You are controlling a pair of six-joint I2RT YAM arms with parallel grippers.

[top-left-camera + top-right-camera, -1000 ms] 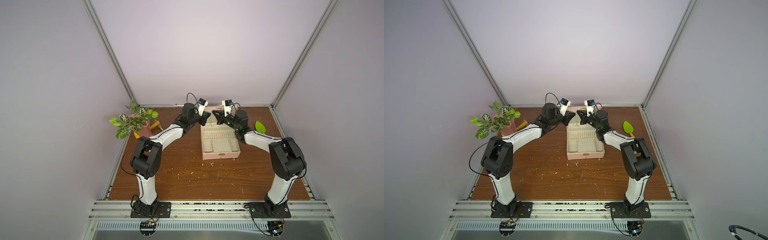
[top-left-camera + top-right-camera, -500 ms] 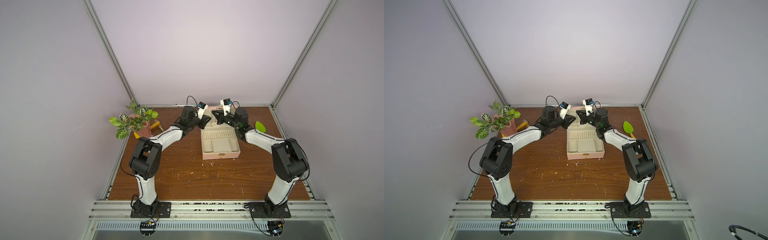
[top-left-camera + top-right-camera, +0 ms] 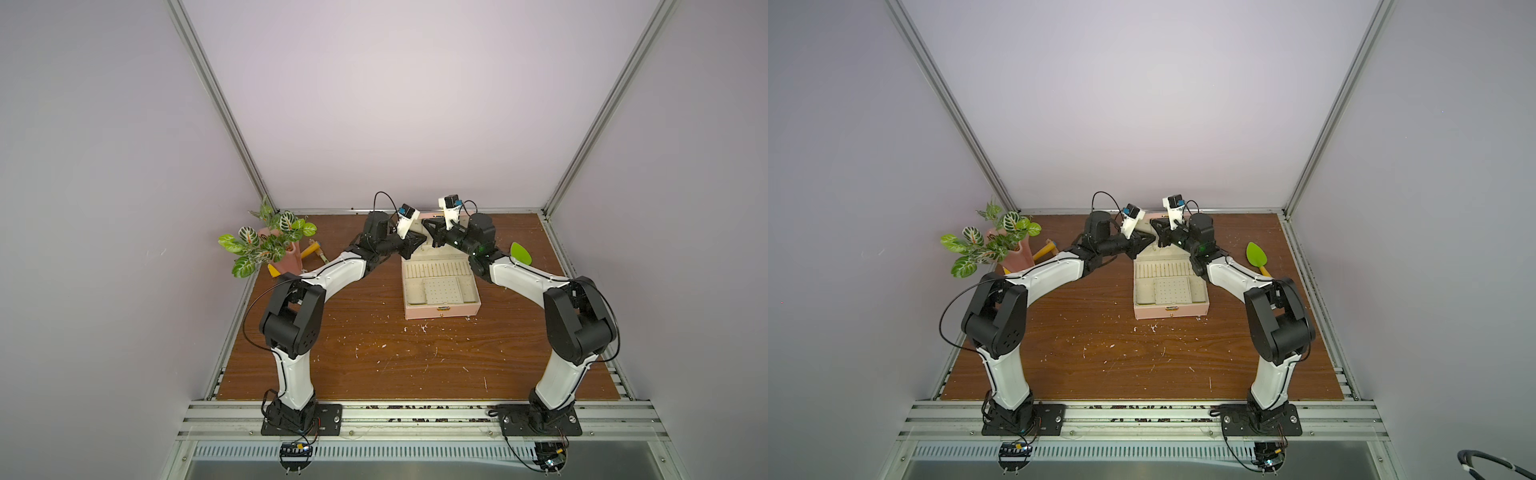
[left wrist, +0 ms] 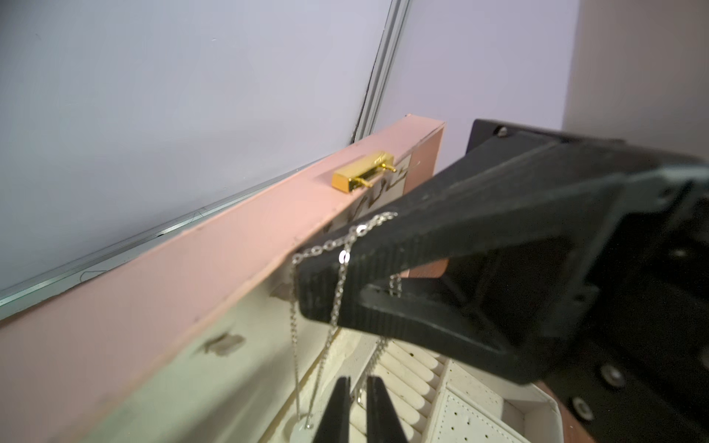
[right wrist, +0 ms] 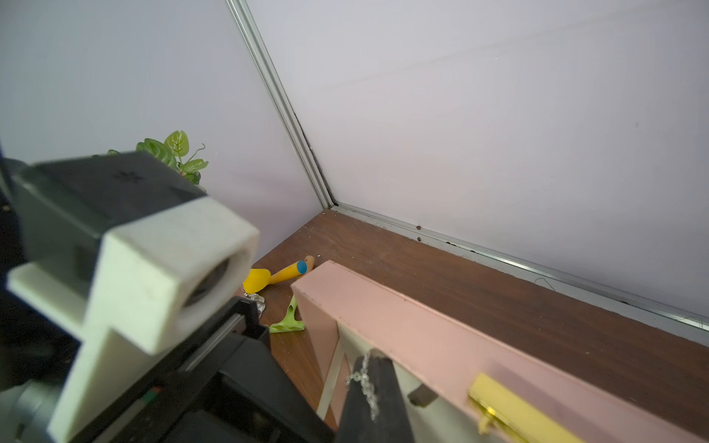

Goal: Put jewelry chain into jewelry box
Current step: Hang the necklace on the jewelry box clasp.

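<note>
The pale pink jewelry box (image 3: 441, 310) (image 3: 1170, 311) lies open mid-table, its lid (image 4: 215, 264) (image 5: 422, 330) upright at the back with a gold clasp (image 4: 362, 174). Both grippers meet in front of the lid. My right gripper (image 3: 430, 227) (image 3: 1157, 227) (image 4: 307, 287) (image 5: 376, 364) is shut on the thin silvery jewelry chain (image 4: 347, 255) (image 5: 364, 379), which drapes over its tip and hangs in strands into the cream lining. My left gripper (image 3: 419, 240) (image 3: 1148, 237) (image 4: 356, 383) stands just below, jaws a narrow slit apart, one hanging strand in the gap.
A potted plant (image 3: 266, 245) and a yellow tool (image 3: 309, 251) stand at the back left, with a small green piece (image 5: 286, 322) near the lid. A green scoop (image 3: 521, 253) lies right of the box. White flecks dot the wooden table (image 3: 374, 357). Walls close the back and sides.
Both wrists have shifted only slightly in front of the lid. The box has not moved.
</note>
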